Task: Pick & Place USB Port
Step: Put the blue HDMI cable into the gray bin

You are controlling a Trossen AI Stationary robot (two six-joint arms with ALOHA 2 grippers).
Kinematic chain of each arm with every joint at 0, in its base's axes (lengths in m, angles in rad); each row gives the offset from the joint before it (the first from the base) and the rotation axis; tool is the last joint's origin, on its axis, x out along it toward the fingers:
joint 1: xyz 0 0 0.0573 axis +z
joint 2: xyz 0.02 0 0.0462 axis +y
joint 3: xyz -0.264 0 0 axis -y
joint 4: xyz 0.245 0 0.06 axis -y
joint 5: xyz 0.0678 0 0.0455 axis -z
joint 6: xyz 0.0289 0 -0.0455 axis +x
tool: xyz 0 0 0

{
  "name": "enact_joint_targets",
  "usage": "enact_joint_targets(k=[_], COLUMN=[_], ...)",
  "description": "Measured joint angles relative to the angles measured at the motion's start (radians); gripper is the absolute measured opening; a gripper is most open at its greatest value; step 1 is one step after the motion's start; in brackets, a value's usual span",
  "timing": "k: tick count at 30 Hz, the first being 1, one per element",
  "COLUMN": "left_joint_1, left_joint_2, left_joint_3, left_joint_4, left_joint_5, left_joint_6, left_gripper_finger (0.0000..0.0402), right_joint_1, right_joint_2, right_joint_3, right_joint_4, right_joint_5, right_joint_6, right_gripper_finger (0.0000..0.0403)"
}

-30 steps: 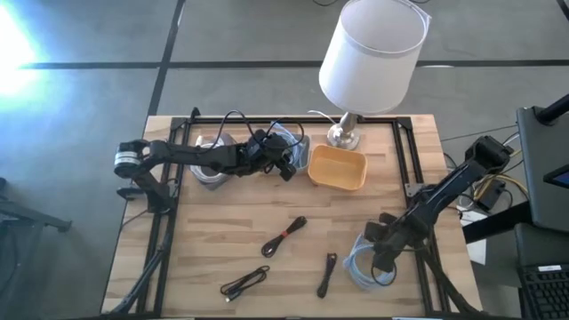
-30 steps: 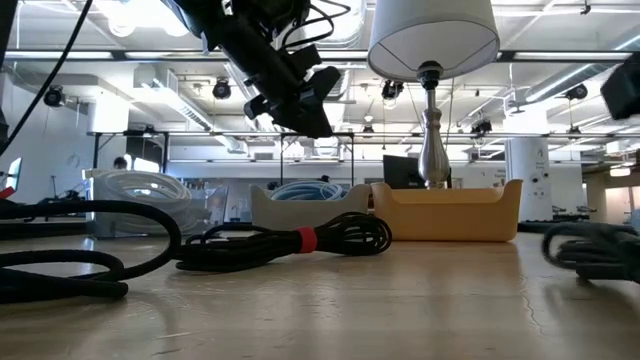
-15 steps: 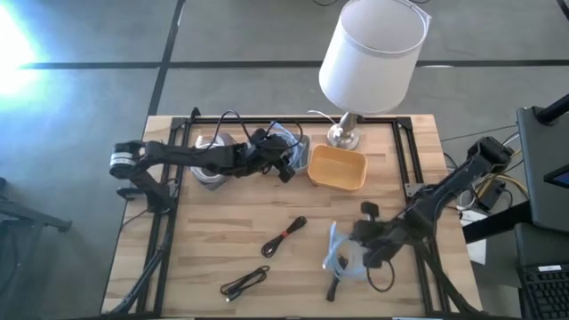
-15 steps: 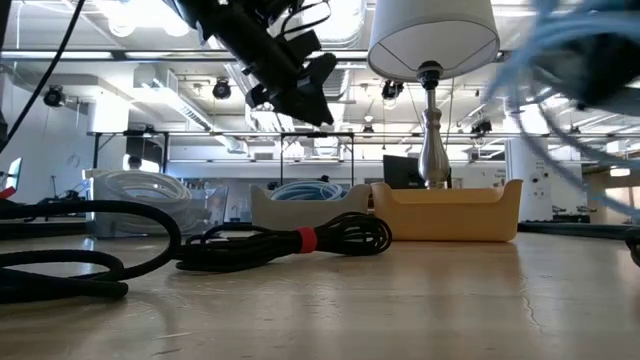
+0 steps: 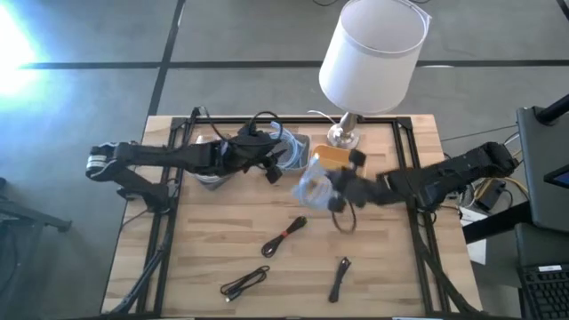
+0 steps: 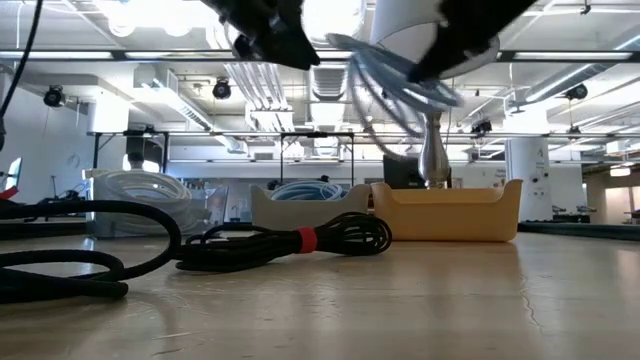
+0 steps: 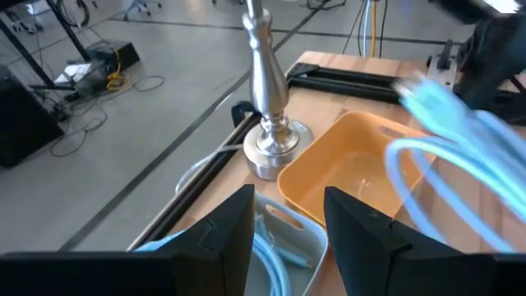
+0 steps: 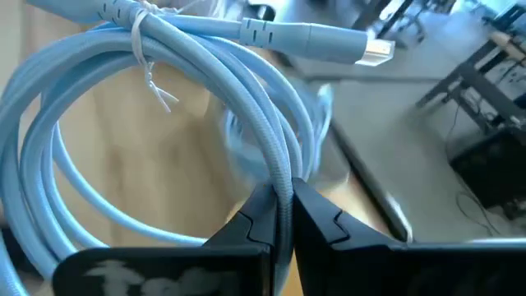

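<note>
A light blue USB cable [image 8: 123, 140], coiled and bound with a white tie, hangs in the air in my right gripper [image 8: 279, 215], which is shut on it. In the high view the coil [image 5: 314, 185] floats just off the near-left corner of the orange bin [image 5: 331, 158], with my right gripper [image 5: 342, 190] beside it. Its white-tipped plug [image 8: 375, 51] sticks out from the coil. My left gripper [image 7: 288, 238] is open and holds nothing; it hovers [image 5: 271, 169] over the grey tray [image 7: 283, 247], which holds other blue cables. My right gripper pinches one strand of the coil [image 8: 279, 177] between its two fingers, which lie across that strand. The whole coil is lifted clear of the table and spreads out beyond the fingertips; in the low view the coil [image 6: 400, 85] hangs high above the bin.
The lamp's base [image 5: 344, 135] stands behind the bin, and its white shade [image 5: 373, 44] hides part of the far edge. Black cable bundles lie on the near half: one with a red tie [image 5: 284, 236], and two more [image 5: 244, 283] [image 5: 339, 277]. Black frame rails [image 5: 413, 169] run along the sides.
My right gripper has carried the blue coil from the table's near right corner up and across, toward the far left, to the orange bin; the coil is lifted clear. The short black cable near it has shifted a little. My left arm has drawn back slightly to the left.
</note>
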Motion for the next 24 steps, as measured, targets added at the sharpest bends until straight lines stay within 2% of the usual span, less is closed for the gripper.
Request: enact_joint_targets(k=[6,11,18,24], left_joint_1=[0.0,0.0,0.0,0.001], left_joint_2=[-0.045,-0.051,-0.051,-0.053], left_joint_3=[-0.002,-0.003,-0.003,-0.003], left_joint_4=[-0.068,-0.088,-0.121,-0.128], left_joint_5=[-0.012,-0.026,-0.027,-0.027], left_joint_6=[0.003,0.003,0.011,0.011], left_gripper_finger=[0.0151,0.0151,0.0151,0.0151], right_joint_1=[-0.191,-0.314,-0.417,-0.492], right_joint_2=[0.05,0.166,0.349,0.441], right_joint_3=[-0.004,-0.001,-0.001,0.042], right_joint_4=[0.274,0.443,0.544,0.576], right_joint_5=[-0.188,-0.336,-0.341,-0.321], right_joint_6=[-0.172,-0.15,-0.108,-0.038], right_gripper_finger=[0.0016,0.0018,0.0019,0.0019])
